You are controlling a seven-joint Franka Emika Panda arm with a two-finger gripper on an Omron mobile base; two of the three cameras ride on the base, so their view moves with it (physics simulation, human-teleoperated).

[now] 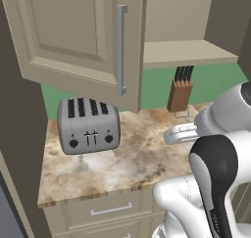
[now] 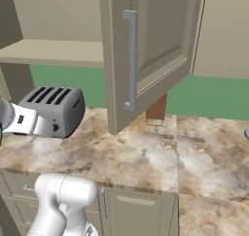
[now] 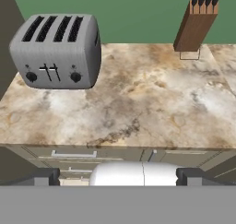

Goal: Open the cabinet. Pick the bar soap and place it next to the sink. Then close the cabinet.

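Claw (image 3: 117, 177) low by the counter edge, fingers spread wide, holding nothing. Cabinet (image 1: 88, 41) door swung open over the counter (image 3: 138, 98); bare shelf visible, soap not seen, can't tell where it sits. Risks: arm clipping the open door on the way up, bumping toaster (image 3: 57, 50) or knife block (image 3: 196, 25).

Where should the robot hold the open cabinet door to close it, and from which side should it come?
Best the long upright handle near the free edge of the cabinet door. Come from the front, fingers either side of the bar: it stands off the panel, far from the hinge.
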